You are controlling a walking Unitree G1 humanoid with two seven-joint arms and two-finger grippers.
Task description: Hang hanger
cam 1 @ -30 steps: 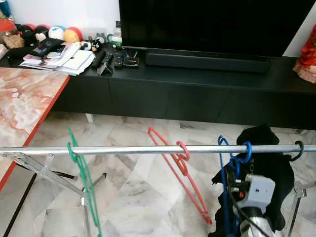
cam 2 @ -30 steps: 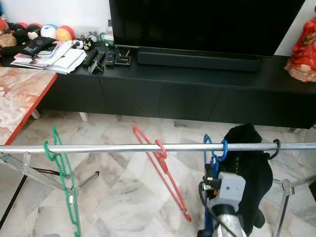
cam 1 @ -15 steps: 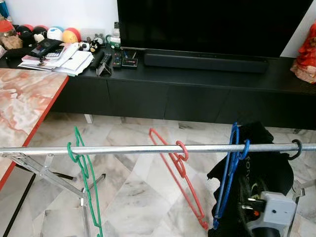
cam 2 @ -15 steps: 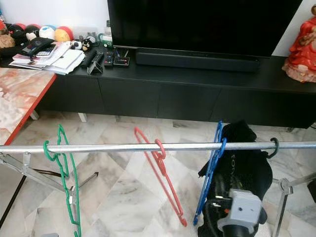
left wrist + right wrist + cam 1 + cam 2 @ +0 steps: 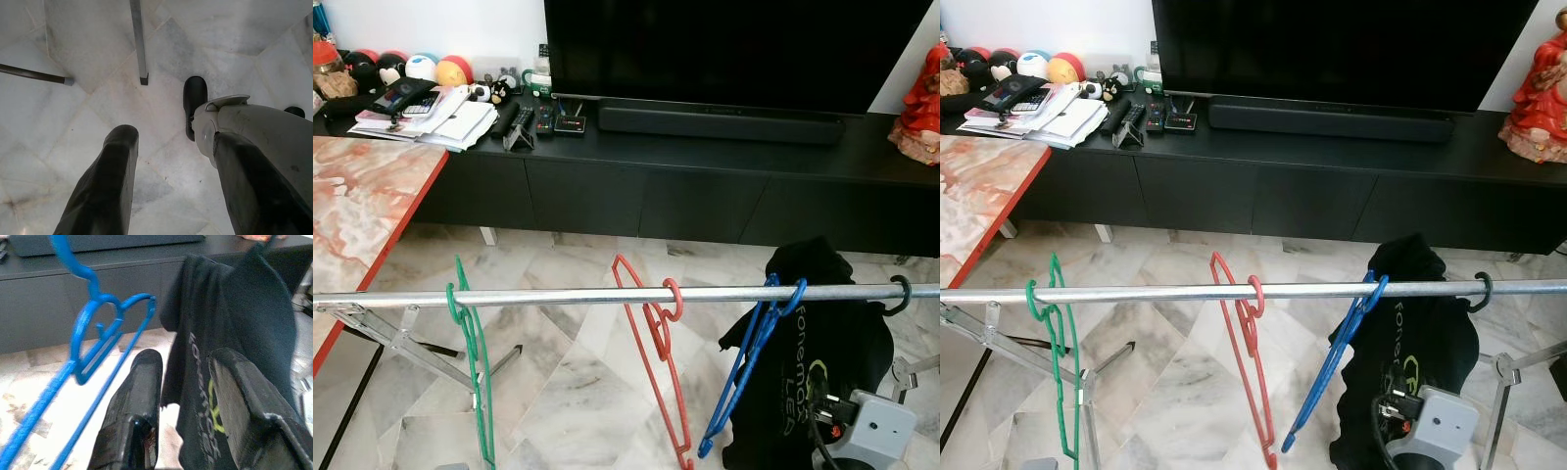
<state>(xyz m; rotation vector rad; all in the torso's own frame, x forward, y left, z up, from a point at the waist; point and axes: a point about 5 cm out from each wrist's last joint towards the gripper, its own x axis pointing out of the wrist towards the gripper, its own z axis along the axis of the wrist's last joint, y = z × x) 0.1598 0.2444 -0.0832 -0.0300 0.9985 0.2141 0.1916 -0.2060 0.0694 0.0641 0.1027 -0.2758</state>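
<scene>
Blue hanger [image 5: 751, 362] on rail [image 5: 558, 297], right hand [image 5: 183, 382] empty

blue hanger [image 5: 93, 328], black shirt [image 5: 230, 308], parted jaws

Metal rail [image 5: 568, 296] carries green hanger [image 5: 470, 343], red hanger [image 5: 656, 343], blue hanger [image 5: 749, 352], black shirt [image 5: 822, 343].
</scene>
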